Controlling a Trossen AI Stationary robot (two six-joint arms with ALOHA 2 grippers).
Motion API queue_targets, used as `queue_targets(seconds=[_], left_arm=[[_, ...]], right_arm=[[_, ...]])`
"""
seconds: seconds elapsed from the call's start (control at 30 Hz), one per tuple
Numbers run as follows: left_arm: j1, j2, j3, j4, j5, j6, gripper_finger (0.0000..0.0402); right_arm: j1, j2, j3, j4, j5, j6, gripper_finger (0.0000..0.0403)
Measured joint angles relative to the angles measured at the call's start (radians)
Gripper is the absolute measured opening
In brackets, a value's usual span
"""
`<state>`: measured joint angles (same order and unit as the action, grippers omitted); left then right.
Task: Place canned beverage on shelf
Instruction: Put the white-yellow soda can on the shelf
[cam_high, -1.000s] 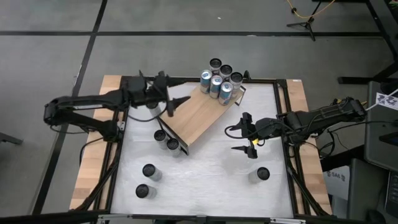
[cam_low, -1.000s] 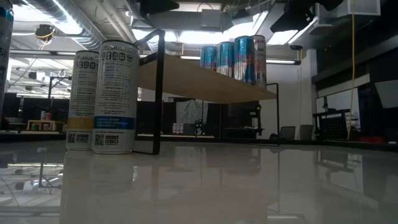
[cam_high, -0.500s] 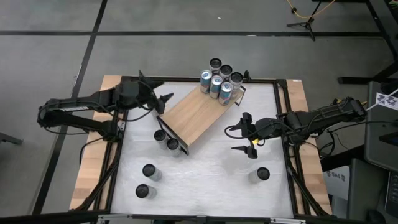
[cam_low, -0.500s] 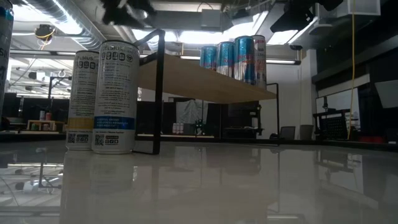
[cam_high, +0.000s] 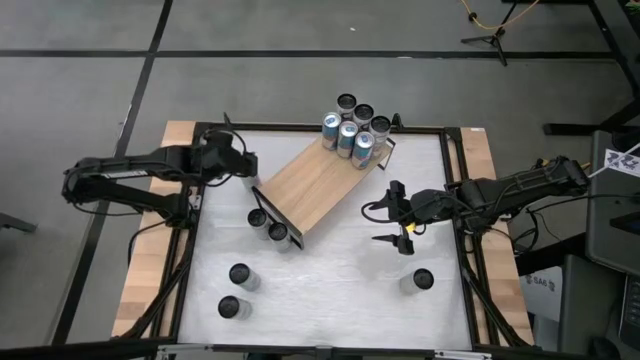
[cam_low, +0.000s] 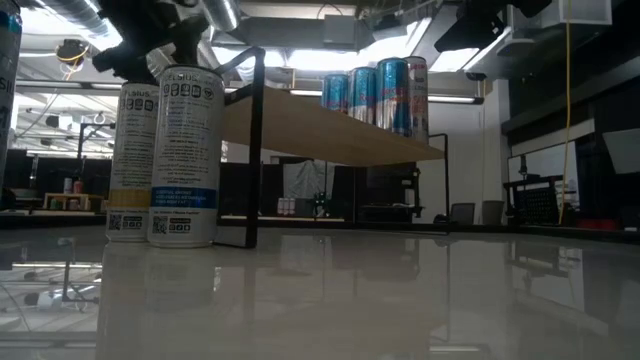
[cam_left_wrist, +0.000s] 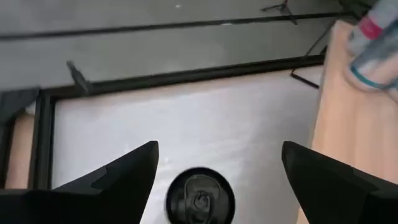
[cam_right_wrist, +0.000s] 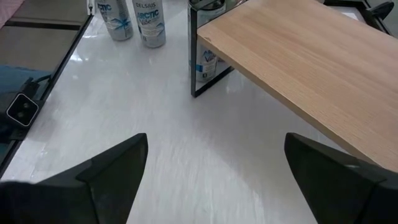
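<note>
Left gripper (cam_high: 246, 166) hovering wide open above can (cam_left_wrist: 200, 198) beside shelf (cam_high: 312, 186); right gripper (cam_high: 398, 216), fingers spread, empty, waiting right of shelf.

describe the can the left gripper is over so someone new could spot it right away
Start at the wooden shelf lying slantwise on the white table. Off its near-left end, by the table's left edge, the open left gripper hangs over one upright can. That can stands alone there, unlike the pair at the shelf's front corner and the cluster on its far end.
</note>
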<state>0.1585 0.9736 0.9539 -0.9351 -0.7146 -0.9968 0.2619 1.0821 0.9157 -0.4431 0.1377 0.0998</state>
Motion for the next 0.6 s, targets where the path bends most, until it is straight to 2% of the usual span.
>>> queue_targets(seconds=[0.6], left_arm=[[0.000,0.189,0.000,-0.096,0.029,-0.269,0.0335]], right_arm=[[0.000,0.000,0.000,-0.002,0.000,0.000,0.0374]])
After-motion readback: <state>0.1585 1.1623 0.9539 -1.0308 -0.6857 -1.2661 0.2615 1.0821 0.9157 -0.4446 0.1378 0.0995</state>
